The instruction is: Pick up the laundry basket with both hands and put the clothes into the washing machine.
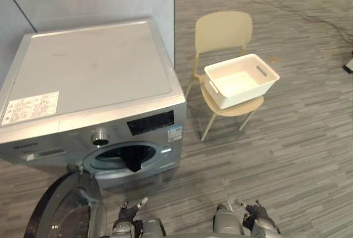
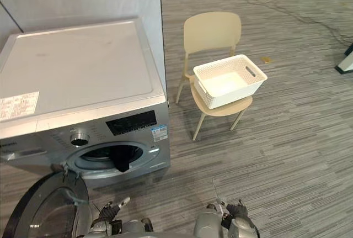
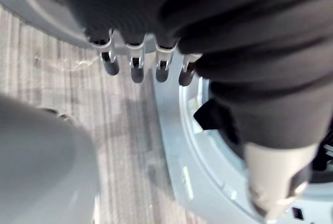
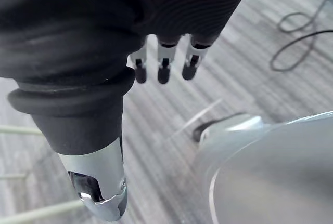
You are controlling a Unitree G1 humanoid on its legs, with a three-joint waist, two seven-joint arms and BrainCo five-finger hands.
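Grey ribbed carpet [image 1: 287,155] fills the room. At 7 and 5 o'clock, left hand [image 1: 128,214] and right hand [image 1: 255,211] hang with relaxed, loosely spread fingers, holding nothing. At 9, a boxy silver washing machine [image 1: 88,78] has its round door [image 1: 66,210] open, with a dark cloth [image 1: 133,160] draped over the drum's rim. At 1, well apart from both hands, the white perforated plastic laundry basket [image 1: 248,95] sits on a beige chair [image 1: 223,31].

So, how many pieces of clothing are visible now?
1: a dark garment hangs at the open mouth of the washing machine. The white basket on the chair looks empty. More may be hidden deeper in the drum.
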